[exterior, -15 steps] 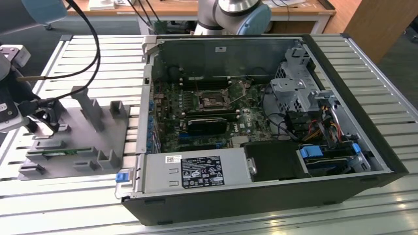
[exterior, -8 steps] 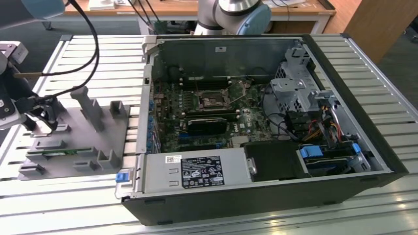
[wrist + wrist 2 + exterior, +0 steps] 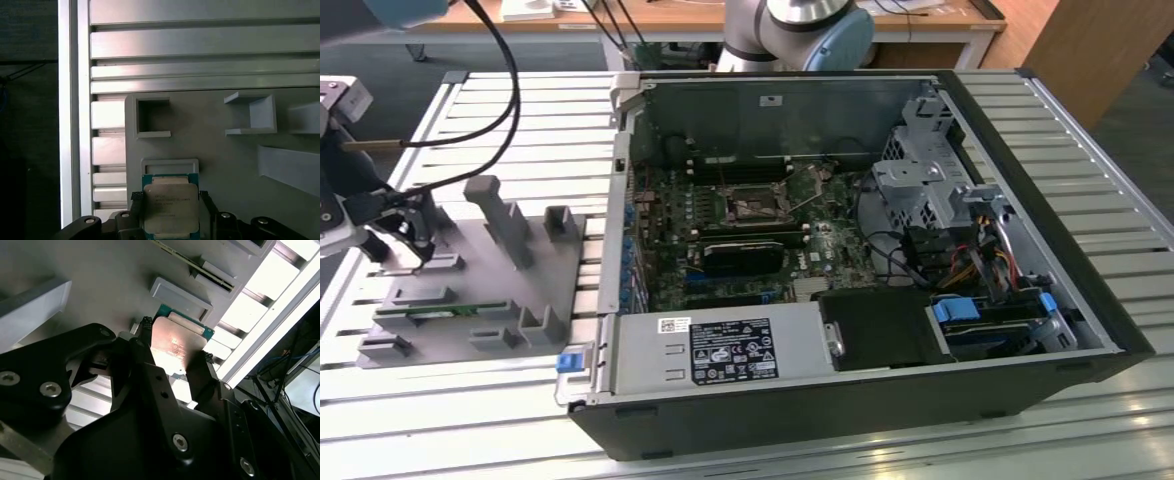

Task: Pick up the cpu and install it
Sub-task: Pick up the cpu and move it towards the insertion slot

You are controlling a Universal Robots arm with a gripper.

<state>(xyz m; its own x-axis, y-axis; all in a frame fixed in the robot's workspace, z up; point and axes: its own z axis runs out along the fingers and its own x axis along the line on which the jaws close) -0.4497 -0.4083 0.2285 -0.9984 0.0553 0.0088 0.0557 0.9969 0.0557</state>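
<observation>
The cpu (image 3: 170, 207) is a small square chip with a silvery top and a green rim. It is held above the grey fixture plate (image 3: 225, 165), close to a raised grey holder rim (image 3: 170, 164). In both wrist views my black fingers (image 3: 136, 200) flank its two opposite edges, and they look pressed against them. In the second wrist view the cpu (image 3: 175, 347) sits between the fingertips (image 3: 197, 372). In the exterior view my gripper (image 3: 403, 240) hangs over the far left part of the grey fixture plate (image 3: 494, 290). The socket (image 3: 754, 207) on the motherboard sits inside the open computer case (image 3: 854, 250).
Upright grey posts (image 3: 500, 215) and holders stand on the fixture plate, and a green memory stick (image 3: 440, 312) lies in one. The slatted metal table (image 3: 1067, 130) runs under everything. Black cables (image 3: 507, 110) hang above the fixture. The table edge (image 3: 75, 115) is close beside the plate.
</observation>
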